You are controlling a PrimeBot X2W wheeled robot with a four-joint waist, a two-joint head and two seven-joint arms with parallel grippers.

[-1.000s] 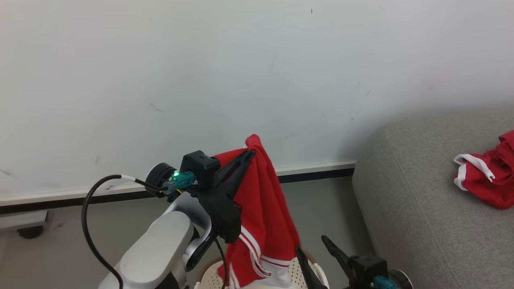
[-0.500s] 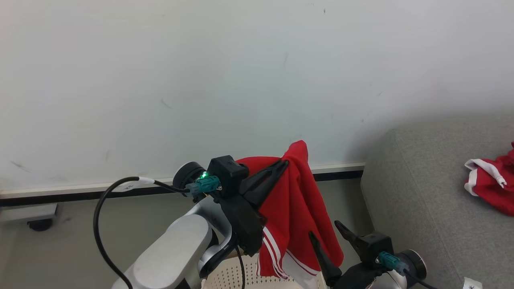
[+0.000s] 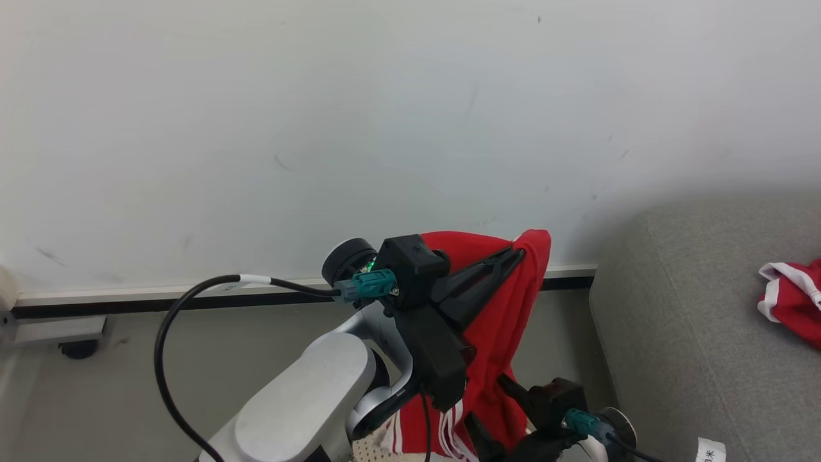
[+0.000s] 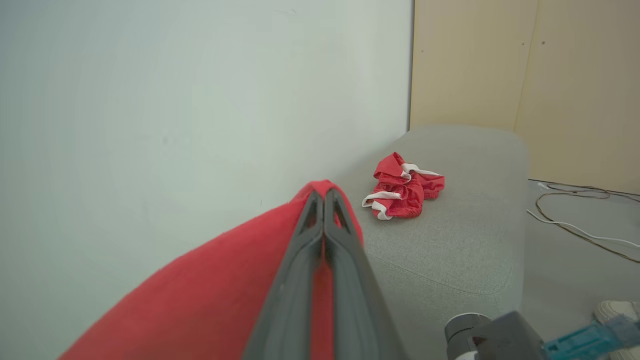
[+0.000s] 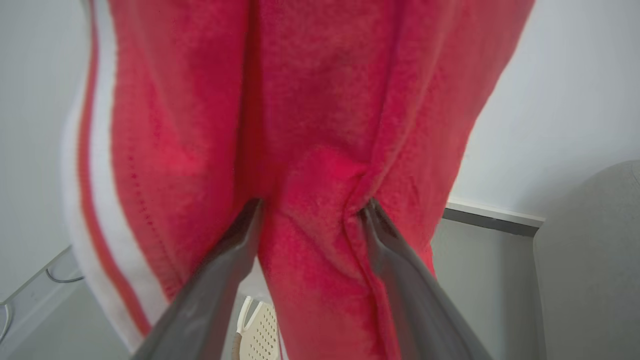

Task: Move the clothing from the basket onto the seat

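Left gripper [image 3: 515, 255] clenched on red garment [image 3: 507, 333], held high so cloth hangs clear of basket [image 5: 259, 327] below. Right gripper [image 5: 310, 207] spread, 2 fingers straddling drape, likely steadying, not pinching. Seat [image 3: 693, 333] near at right; 2nd garment [image 4: 402, 186] lies there.

Draped garment [image 3: 507, 321] pinched in left gripper [image 3: 515, 254], above basket [image 3: 380, 446]; seat [image 3: 693, 333] to the right (second garment [image 3: 792, 301] on top); wall [image 3: 321, 128] behind.
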